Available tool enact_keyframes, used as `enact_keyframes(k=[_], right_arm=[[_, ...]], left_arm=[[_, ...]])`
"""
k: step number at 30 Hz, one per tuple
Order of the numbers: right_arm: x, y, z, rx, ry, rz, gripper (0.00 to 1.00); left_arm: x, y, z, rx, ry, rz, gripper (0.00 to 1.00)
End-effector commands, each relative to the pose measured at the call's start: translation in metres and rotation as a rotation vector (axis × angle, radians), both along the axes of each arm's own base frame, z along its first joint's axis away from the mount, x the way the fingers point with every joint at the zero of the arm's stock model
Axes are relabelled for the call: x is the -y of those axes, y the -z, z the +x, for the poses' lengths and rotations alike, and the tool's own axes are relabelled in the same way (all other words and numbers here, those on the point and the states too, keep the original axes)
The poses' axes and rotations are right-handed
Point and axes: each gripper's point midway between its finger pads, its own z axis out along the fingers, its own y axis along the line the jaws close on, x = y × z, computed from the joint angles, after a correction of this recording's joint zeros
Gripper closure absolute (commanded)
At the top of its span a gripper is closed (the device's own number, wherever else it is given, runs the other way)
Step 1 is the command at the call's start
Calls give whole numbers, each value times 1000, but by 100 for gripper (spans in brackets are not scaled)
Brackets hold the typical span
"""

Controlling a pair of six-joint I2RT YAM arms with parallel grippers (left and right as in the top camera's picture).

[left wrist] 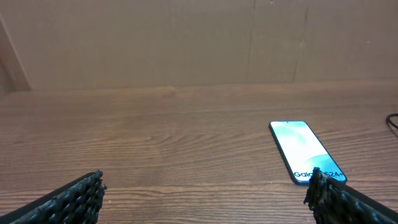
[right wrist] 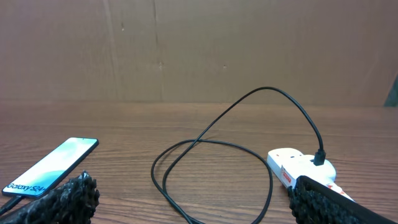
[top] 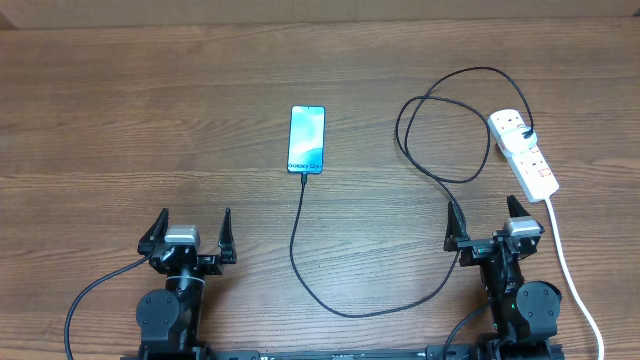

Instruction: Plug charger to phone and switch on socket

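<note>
Left gripper (top: 193, 224) and right gripper (top: 483, 212) gape empty at the lower frame; charger (top: 296, 235) apparently seated in phone (top: 307, 139), upper centre; next, switch on socket (top: 525, 155), upper right.

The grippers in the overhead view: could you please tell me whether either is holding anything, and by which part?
Nothing is held. The left gripper and the right gripper both stand open, with nothing between their fingers.

Bright even light, soft shadows, sharp focus
</note>
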Motion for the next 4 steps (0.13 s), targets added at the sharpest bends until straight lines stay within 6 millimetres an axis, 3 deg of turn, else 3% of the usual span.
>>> enact_keyframes(k=[1,4], right_arm=[[1,1,0,5,6,-1,0],[1,1,0,5,6,-1,0]], left_arm=[[-3,0,0,8,-11,23,0],[-3,0,0,8,-11,23,0]])
